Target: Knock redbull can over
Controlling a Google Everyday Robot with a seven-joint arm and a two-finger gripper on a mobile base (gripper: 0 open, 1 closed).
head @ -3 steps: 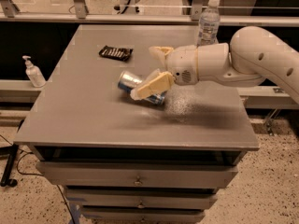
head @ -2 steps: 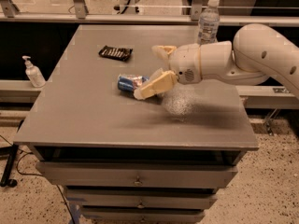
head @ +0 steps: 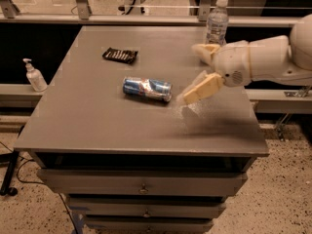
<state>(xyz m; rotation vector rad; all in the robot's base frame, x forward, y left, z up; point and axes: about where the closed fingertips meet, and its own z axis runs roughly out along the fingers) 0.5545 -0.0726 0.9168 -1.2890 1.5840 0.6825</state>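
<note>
Redbull can lies on its side mid-tabletop, long axis approx L-R, not touching my gripper.

L to R:
- 1 pump bottle stands upright on the ledge left of the grey table.
- 1 dark snack bar lies flat behind the can.
- 1 can.
- My gripper is just right of the can, above the top, fingers spread wide w/ nothing held.
- 1 clear water bottle w/ white cap stands upright at the back edge; fill level can't tell.

3 drawers sit below the top, all shut.
</note>
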